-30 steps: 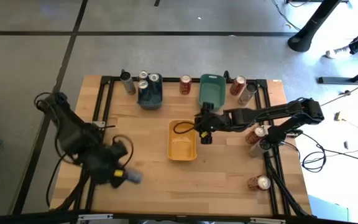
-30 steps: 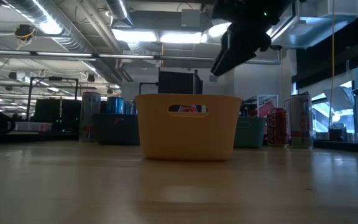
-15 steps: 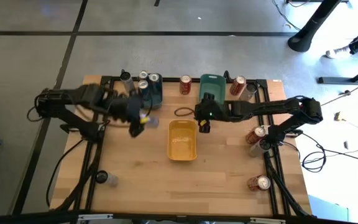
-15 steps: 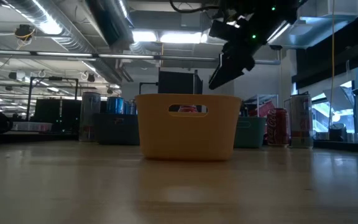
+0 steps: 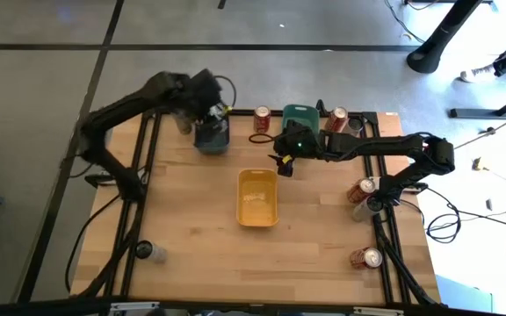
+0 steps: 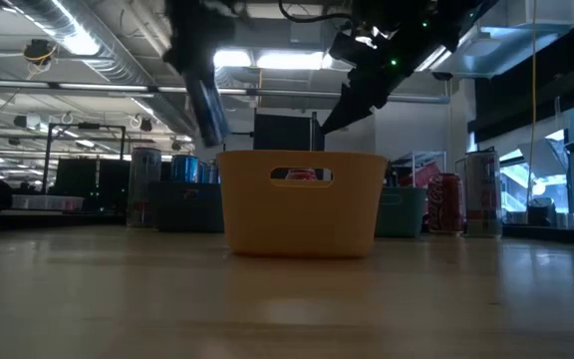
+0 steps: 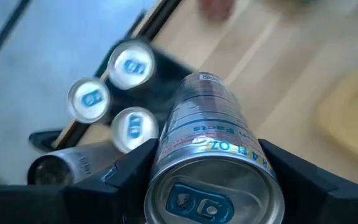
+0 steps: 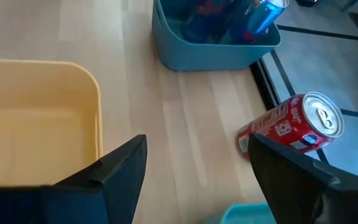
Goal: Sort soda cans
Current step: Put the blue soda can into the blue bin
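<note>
1. My left fingers (image 7: 207, 180) are clenched around a silver can (image 7: 213, 155); in the left wrist view its top faces the camera between the two dark fingers.
2. Seen from above, the left gripper (image 5: 207, 104) hangs over the blue bin (image 5: 212, 139), which sits at the far edge of the worktop (image 5: 191, 228), beyond the yellow bin (image 5: 257, 197) and to its left.
3. Three cans (image 7: 112, 93) with silver tops stand in the blue bin below the held one; a grey can (image 7: 64, 167) stands beside the bin.
4. My right fingers (image 8: 185, 180) are spread and hold nothing; between them I see bare worktop.
5. The right gripper (image 5: 281, 162) hovers just past the yellow bin's far right corner, near the teal bin (image 5: 299, 127).
6. A red can (image 5: 261, 120) stands beyond the yellow bin, between the blue and teal bins; it shows in the right wrist view too.
7. More cans (image 5: 341, 125) stand right of the teal bin, two (image 5: 361, 195) right of the yellow bin, one (image 5: 365, 257) nearer the front right corner.
8. One can (image 5: 149, 252) stands at the front left, well apart from the yellow bin.
9. From the low view the yellow bin looks empty through its handle slot, as far as I can tell.
</note>
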You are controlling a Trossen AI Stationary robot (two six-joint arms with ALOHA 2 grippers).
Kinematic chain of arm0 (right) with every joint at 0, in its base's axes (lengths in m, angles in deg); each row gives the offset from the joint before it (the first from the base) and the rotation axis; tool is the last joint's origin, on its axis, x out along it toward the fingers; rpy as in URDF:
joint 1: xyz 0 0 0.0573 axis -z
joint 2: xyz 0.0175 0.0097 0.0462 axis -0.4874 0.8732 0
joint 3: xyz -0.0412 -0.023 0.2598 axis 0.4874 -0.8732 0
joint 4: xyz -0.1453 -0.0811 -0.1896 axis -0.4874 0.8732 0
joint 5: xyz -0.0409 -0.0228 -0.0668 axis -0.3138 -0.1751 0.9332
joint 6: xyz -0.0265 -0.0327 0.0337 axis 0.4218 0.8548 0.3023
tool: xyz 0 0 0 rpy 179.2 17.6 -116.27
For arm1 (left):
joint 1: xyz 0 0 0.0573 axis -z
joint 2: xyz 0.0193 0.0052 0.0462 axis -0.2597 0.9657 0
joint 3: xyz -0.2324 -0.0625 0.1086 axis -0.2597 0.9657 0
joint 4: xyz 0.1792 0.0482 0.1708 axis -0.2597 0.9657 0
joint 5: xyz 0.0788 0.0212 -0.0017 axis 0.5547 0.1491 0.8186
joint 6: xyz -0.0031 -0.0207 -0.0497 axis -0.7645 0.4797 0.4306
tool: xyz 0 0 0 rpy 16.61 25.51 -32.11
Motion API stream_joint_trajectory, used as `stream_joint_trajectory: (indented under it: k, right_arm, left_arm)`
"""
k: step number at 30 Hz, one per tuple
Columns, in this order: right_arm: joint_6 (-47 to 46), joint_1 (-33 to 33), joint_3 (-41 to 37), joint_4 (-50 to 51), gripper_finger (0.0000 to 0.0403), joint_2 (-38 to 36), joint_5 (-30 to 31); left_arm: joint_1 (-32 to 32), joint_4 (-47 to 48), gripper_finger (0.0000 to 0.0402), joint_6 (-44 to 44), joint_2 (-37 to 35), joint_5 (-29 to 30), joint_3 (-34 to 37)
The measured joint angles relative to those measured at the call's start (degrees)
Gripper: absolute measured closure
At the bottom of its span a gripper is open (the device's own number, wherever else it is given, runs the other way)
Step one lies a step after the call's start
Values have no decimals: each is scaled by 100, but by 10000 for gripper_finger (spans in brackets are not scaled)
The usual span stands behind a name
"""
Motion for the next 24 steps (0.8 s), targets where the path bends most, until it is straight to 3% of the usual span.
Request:
stream_joint_trajectory:
  k: [4,11,24]
  right_arm:
    - [-2,-4,0,-73,123,0,-47]
    - [0,-7,0,-80,123,0,-79]
    - [29,-11,0,-80,123,2,-213]
  left_arm:
    - [-306,376,165,-311,736,77,-441]
    - [-460,171,165,-501,1444,74,-493]
    - [-497,-21,165,-693,2307,81,-491]
